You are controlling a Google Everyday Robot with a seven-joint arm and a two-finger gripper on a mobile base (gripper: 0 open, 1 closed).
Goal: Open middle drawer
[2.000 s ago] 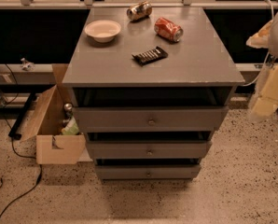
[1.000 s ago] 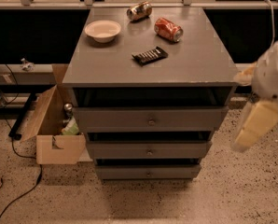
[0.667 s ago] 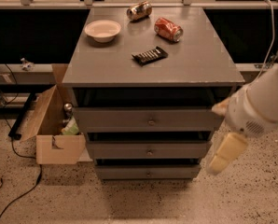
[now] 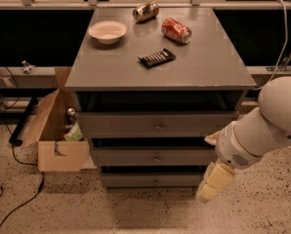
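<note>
The middle drawer (image 4: 135, 157) is the mid-sized grey front in a grey cabinet of three drawers, with a small round metal knob (image 4: 156, 158) at its centre. It looks shut. My gripper (image 4: 207, 193) hangs cream-coloured below the white arm (image 4: 262, 130), at the cabinet's lower right. It sits in front of the right end of the bottom drawer, below and right of the middle drawer's knob, and touches no knob.
The top drawer (image 4: 126, 125) and bottom drawer (image 4: 135, 180) are shut. On the cabinet top (image 4: 209, 67) lie a white bowl (image 4: 107, 31), a brown can (image 4: 145, 11), a red can (image 4: 176, 30) and a dark snack bar (image 4: 156, 58). An open cardboard box (image 4: 57, 140) stands at left, with cables (image 4: 18, 204) on the floor.
My arm has swung from the far right down and leftward. The gripper now hangs lower, by the cabinet's lower right corner. The drawers have not moved.
</note>
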